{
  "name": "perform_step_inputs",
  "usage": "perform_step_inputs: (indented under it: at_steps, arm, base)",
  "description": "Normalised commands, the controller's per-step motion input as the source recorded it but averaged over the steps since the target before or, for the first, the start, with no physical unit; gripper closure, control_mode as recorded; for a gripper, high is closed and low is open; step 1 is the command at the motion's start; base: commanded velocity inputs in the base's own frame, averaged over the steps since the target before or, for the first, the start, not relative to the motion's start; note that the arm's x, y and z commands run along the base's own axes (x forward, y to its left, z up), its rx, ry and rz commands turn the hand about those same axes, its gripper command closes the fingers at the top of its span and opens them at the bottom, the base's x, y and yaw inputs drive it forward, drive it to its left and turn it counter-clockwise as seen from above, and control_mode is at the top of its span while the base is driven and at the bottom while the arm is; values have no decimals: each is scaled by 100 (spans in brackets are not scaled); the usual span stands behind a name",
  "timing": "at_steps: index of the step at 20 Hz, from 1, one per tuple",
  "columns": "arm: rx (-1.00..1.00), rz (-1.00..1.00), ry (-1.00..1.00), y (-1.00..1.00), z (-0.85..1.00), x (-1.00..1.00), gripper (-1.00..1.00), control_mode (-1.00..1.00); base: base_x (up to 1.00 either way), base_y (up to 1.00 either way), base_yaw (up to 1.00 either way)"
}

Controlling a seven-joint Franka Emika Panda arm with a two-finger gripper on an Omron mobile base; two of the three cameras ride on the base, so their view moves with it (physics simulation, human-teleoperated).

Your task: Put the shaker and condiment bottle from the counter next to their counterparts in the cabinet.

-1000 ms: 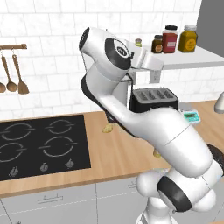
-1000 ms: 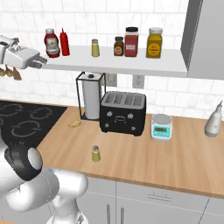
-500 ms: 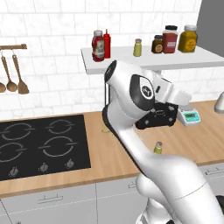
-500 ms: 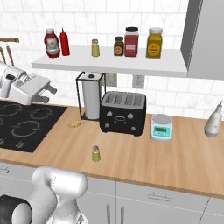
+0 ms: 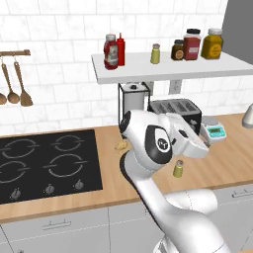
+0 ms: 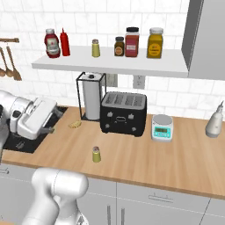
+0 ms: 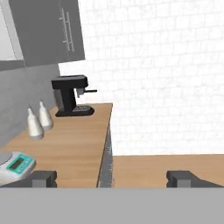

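The small yellow shaker [image 5: 178, 169] [image 6: 96, 154] stands upright on the wooden counter near its front edge. On the white shelf, the cabinet [image 5: 173, 72] [image 6: 110, 66], the squat red condiment bottle [image 5: 110, 52] [image 6: 52, 43] stands right beside the slim red squeeze bottle [image 5: 121, 49] [image 6: 65, 42]. An olive shaker [image 5: 155, 54] [image 6: 96, 48] stands further right on it. My gripper [image 5: 202, 148] [image 6: 51, 125] [image 7: 113, 179] hangs high over the counter, above and left of the yellow shaker. It is open and holds nothing.
A black toaster [image 5: 175, 111] [image 6: 123, 112], a paper towel holder [image 5: 134, 99] [image 6: 91, 99] and a kitchen scale [image 5: 215, 131] [image 6: 161, 127] line the back of the counter. Three jars [image 5: 192, 44] stand on the shelf. The hob [image 5: 44, 163] lies left. A coffee machine [image 7: 70, 100] stands far along.
The arm has swung down but is still well above the counter, with the gripper open throughout. The bottles and shakers have not moved.
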Motion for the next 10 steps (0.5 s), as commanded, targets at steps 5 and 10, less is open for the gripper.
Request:
perform_step_inputs:
  at_steps: [5, 10]
  arm:
    - [-5, -15, -3, -23, -94, -1, -100, -100]
    - [0, -2, 0, -5, -4, 0, -100, -100]
  base:
    - [0, 0, 0]
    - [0, 0, 0]
